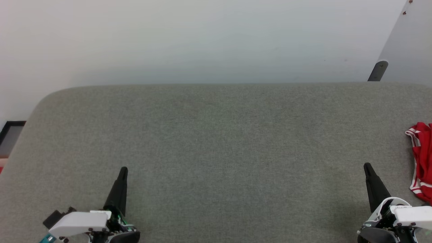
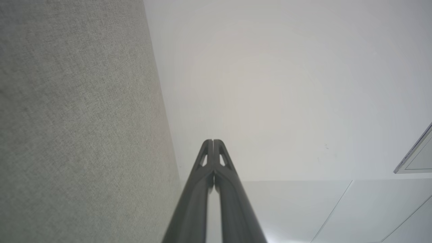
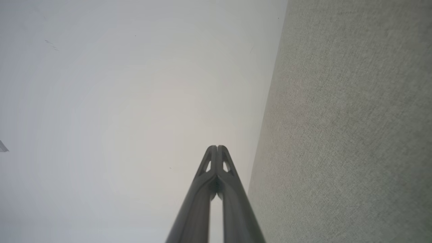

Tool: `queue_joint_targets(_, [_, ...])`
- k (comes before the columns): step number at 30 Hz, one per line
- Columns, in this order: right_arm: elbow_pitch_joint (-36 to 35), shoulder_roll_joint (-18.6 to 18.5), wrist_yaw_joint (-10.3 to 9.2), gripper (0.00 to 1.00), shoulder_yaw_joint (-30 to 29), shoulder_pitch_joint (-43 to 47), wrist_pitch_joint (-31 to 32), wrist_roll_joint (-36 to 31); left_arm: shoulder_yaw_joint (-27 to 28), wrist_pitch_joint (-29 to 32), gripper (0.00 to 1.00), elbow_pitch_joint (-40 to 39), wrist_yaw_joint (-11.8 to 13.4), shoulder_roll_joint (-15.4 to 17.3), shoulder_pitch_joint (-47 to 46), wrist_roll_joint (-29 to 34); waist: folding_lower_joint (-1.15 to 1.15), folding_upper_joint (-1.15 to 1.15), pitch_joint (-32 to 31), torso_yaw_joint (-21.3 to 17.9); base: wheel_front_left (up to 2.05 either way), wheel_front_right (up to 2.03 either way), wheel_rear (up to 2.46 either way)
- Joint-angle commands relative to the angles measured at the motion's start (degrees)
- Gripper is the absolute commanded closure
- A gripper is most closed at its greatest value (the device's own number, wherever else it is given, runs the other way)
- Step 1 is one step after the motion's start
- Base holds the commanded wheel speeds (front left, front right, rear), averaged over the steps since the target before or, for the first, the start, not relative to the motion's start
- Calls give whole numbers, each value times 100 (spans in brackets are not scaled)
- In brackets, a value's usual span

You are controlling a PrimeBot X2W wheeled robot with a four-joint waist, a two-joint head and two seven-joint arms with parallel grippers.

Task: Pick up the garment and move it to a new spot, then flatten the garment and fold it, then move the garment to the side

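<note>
The garment [image 1: 422, 158], red with red-white striped trim, lies bunched at the far right edge of the head view on the grey fabric surface [image 1: 216, 141]; most of it is cut off by the frame. My right gripper [image 1: 367, 167] stands at the lower right, a little left of the garment and apart from it. In the right wrist view the right gripper [image 3: 217, 147] has its tips pressed together, holding nothing. My left gripper [image 1: 124, 169] rests at the lower left, far from the garment. Its tips in the left wrist view, left gripper [image 2: 213, 140], are also shut and empty.
A pale wall [image 1: 202, 37] rises behind the grey surface's far edge. A grey panel with a dark bracket [image 1: 378, 70] stands at the back right. A dark frame [image 1: 10, 133] sits beyond the rounded left corner. The wrist views look along the surface edge [image 2: 84, 118] toward the wall.
</note>
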Motion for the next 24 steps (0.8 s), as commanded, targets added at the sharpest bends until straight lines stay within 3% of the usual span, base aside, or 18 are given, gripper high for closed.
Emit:
queue_joint_targets(1, [2, 23, 2, 100, -1, -18, 16, 23, 14, 20, 100, -7, -34, 2, -55, -16, 0, 0, 0, 0, 0, 0, 0])
queue_joint_targets(24, [2, 22, 2, 100, 0, -17, 15, 24, 12, 18, 100, -9, -34, 3, -54, -18, 0, 0, 0, 0, 0, 0, 0])
